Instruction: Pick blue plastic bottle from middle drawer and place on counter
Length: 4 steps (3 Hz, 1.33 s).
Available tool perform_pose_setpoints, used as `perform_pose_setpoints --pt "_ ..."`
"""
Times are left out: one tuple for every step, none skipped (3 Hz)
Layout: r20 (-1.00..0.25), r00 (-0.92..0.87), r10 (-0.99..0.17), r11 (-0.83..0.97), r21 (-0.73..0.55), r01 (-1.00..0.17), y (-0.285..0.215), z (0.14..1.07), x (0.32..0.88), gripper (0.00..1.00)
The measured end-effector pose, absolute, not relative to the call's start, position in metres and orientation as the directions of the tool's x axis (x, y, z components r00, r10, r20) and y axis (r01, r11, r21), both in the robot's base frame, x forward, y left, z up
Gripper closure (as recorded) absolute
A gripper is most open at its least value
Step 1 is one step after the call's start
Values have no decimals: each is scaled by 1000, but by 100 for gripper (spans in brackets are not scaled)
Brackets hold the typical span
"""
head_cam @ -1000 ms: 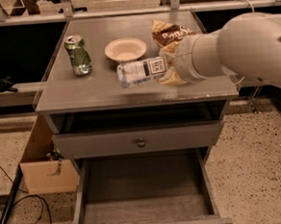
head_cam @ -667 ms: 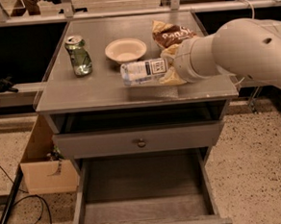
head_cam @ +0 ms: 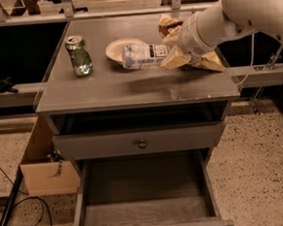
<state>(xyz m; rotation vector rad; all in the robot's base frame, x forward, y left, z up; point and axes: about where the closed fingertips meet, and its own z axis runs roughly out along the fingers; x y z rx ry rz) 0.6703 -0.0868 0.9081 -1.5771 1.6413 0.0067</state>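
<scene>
Over the rear right of the surface [head_cam: 130,94]: the pincer [head_cam: 172,50] was found, at the end of a thick white arm [head_cam: 241,6] stretching from the right.
Pincer state: closed on the blue bottle [head_cam: 140,55], which was gripped at its right-hand end between pale fingers [head_cam: 175,60].
Bottle position: held just clear of the surface, as was judged from the dark shadow [head_cam: 149,81] cast beneath it; it was not yet set down.
Long axis: laid level and run left to right, the free end pointed left, away from the pincer and towards the green can [head_cam: 79,56].
Neighbours: a pale plate [head_cam: 115,47] was partly hidden just behind the bottle; a crumpled snack bag [head_cam: 167,23] was seen behind the pincer.
Drawer [head_cam: 143,202]: pulled open low on the cabinet, with nothing seen in it, well below and in front of the bottle.
Step judged: the placing, with the lift out of the drawer done.
Next move judged: a straight lowering onto the grey patch beneath was called for, then a release.
Risk judged: a bottle laid on its side could be expected to roll, towards the front edge or against the plate.
</scene>
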Motion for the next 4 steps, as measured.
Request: perform_pose_setpoints --pt "-550 145 -822 207 -527 -824 -85 906 670 100" --pt "-539 158 -828 200 -546 -814 -76 894 666 100" --pt "-529 162 -833 194 -554 -810 -66 875 669 100" --pt "-521 161 -838 190 -556 -809 -62 860 671 100"
